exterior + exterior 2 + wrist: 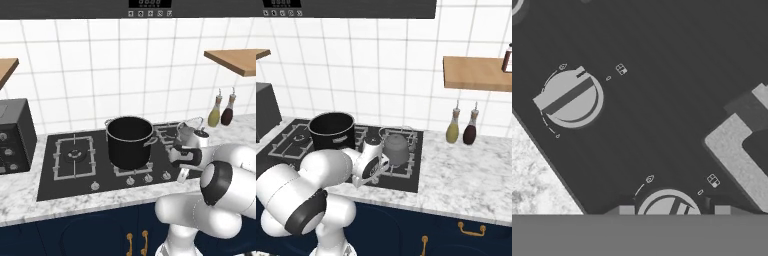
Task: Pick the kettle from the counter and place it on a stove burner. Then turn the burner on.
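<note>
1. The marble surface (466, 170) carries the black cooktop (60, 180). On the cooktop a big black pot (129, 141) stands on a middle grate.

2. We see the kettle (396, 148) already sitting on the nearer right-hand burner (406, 172), just right of the pot and no longer on the surface. We judge the placing step done and the turning-on step in hand.

3. The arm bends low over the cooktop's front edge, with the tool (181, 175) hanging just in front of the kettle, above the row of knobs.

4. From the hand camera, one knob (570, 96) lies off to the upper left, with its bar slanted across it. A second knob (668, 202) sits at the bottom, between the two fingertips (626, 210).

5. The tool holds nothing. Its tips stand apart on either side of that second knob, without visibly touching it. We cannot tell how wide the gap is beyond that.

6. Next, we think the tool must move off that knob, which is already turned away from its 0 mark. We cannot confirm from the small markings that this knob serves the kettle's burner, so that needs checking.
</note>
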Available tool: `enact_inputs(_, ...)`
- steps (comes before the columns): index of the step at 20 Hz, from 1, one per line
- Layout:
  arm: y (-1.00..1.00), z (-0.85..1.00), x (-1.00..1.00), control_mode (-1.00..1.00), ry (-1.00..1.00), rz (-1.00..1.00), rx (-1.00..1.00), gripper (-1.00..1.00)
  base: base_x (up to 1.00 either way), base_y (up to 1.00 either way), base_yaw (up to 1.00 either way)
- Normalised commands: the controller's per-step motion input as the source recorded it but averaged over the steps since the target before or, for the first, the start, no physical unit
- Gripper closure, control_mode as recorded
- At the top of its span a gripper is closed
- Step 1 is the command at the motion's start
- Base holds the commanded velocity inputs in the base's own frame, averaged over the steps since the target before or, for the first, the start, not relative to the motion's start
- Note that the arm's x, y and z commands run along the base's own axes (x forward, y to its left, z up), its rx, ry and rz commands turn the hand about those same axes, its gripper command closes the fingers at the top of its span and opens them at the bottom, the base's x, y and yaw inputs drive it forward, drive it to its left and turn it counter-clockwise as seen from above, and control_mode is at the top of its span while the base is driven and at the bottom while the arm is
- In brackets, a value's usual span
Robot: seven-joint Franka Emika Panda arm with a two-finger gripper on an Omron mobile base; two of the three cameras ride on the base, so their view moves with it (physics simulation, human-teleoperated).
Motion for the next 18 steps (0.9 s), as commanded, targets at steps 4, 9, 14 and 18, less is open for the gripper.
enact_inputs(4, 0.0, 0.09, 0.0, -1.0, 0.0, 0.0, 0.0, -1.0, 0.0, 0.0, 0.0)
enact_inputs(9, -0.01, 0.19, -0.06, -1.0, 0.0, 0.0, 0.0, -1.0, 0.0, 0.0, 0.0)
enact_inputs(14, -0.17, 0.21, -0.04, -1.0, -0.04, 0.0, 0.0, -1.0, 0.0, 0.0, 0.0)
enact_inputs(18, -0.41, 0.0, 0.0, -1.0, -0.11, 0.0, 0.0, -1.0, 0.0, 0.0, 0.0)
